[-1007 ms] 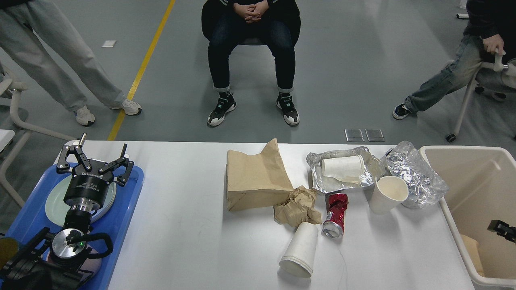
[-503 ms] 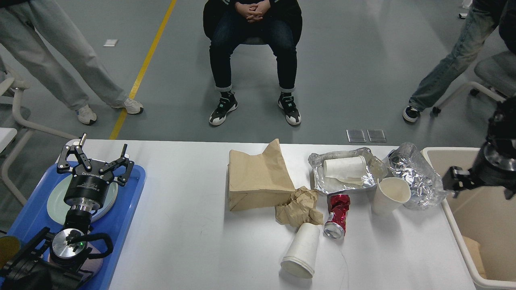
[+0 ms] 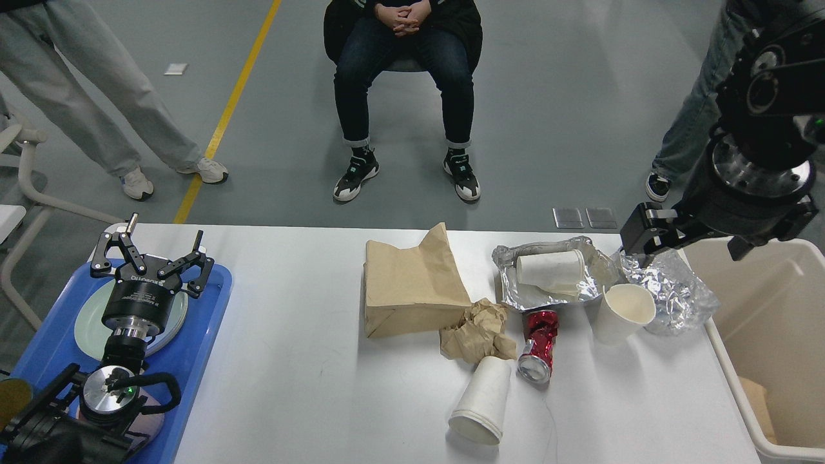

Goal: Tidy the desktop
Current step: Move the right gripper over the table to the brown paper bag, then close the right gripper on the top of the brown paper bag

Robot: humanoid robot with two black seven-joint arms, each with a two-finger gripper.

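Desktop (image 3: pixel 309 361): litter clustered beside beige bin (image 3: pixel 773 335) for disposal; left gripper (image 3: pixel 152 261) fingers spread, right gripper (image 3: pixel 651 235) open.

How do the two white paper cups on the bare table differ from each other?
The cup near the bin stands upright with its mouth up; the cup near the front edge lies on its side, its mouth toward the camera. The upright one stands beside the crumpled foil; the fallen one lies beside the crushed red can. Both are plain white and rest on the desktop.
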